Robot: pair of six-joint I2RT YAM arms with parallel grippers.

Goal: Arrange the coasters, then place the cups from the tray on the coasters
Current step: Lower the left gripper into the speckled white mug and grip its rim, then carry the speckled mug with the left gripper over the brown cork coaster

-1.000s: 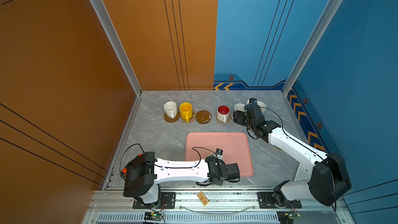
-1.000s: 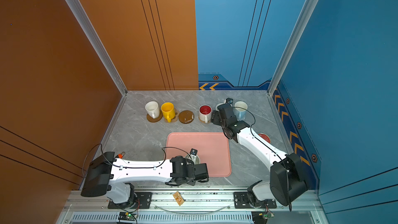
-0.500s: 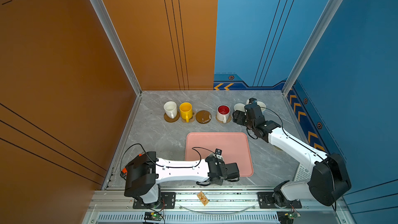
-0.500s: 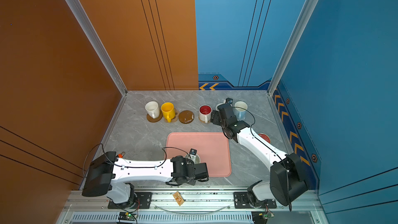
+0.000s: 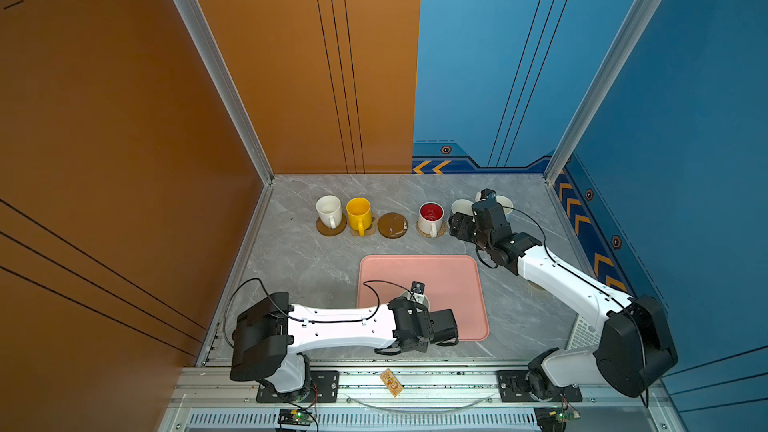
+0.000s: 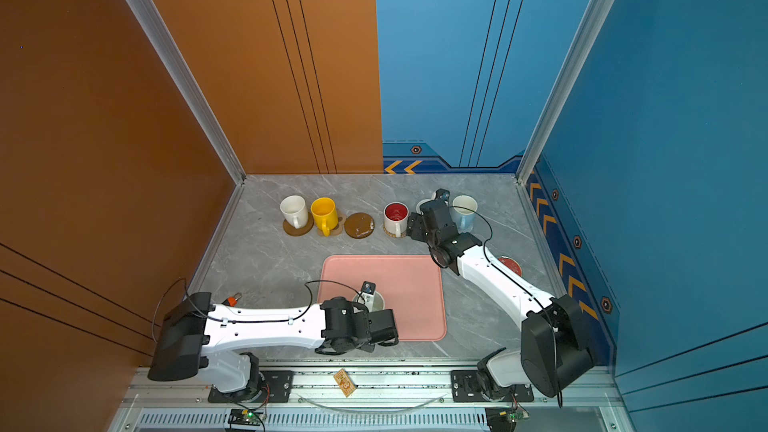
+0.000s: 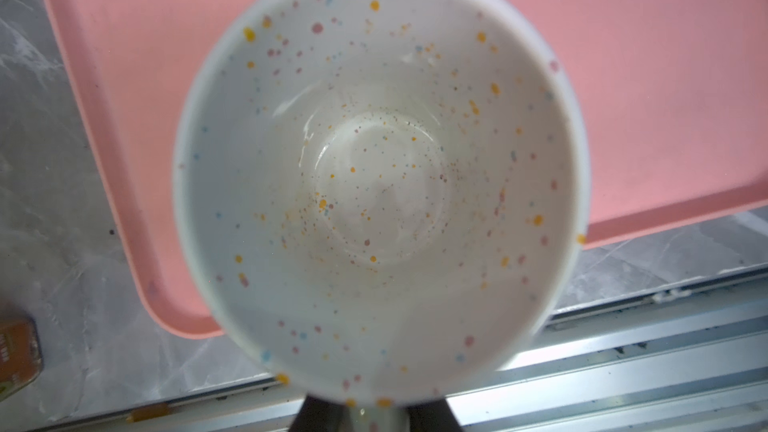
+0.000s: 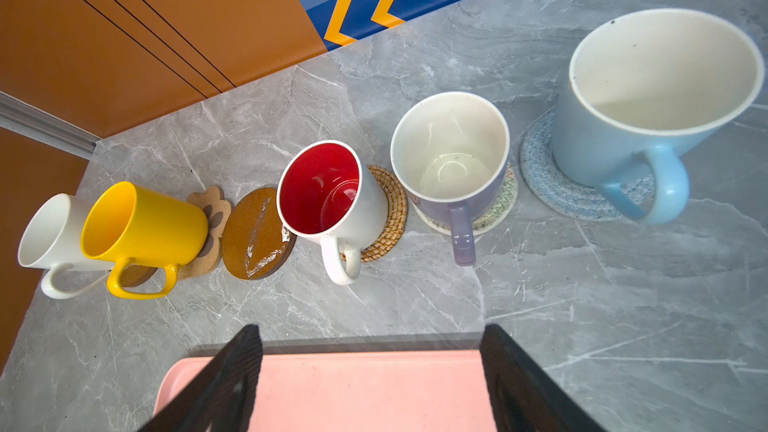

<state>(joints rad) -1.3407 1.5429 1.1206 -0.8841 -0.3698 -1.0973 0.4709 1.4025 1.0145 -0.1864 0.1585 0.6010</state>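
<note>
Left gripper just clamped shut on the handle of the speckled mug, which sits in the near-left part of the tray; can't tell if it's lifted yet. That's the last mug, and the bare brown coaster mid-row looks like its slot. Right gripper is wide open and empty, near the lavender mug.

left arm lies low along the near side, left gripper pinched tight; right arm reaches far, right gripper spread wide.
</note>
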